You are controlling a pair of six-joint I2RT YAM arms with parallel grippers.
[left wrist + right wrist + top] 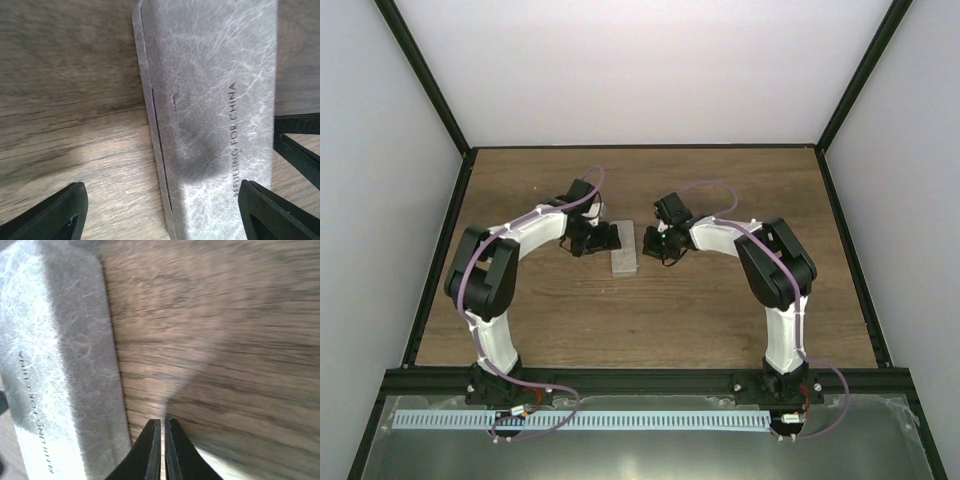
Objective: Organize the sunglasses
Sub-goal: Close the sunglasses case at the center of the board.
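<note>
The sunglasses are hidden; no pink-purple frame shows in any view. The grey case [623, 250] lies closed on the wooden table between both grippers. In the left wrist view the case [215, 110] shows a thin seam along its long edge. My left gripper [603, 238] is open, its jaws spread wide [161, 192]: one finger [60, 212] is over bare wood, the other [262, 212] over the case's top. My right gripper [663, 246] is shut and empty [163, 426], low over the wood just right of the case [50, 370].
The wooden table [720, 310] has black rails along its sides and white walls around it. The right gripper's black fingers [300, 145] show at the right edge of the left wrist view, close to the case's far side.
</note>
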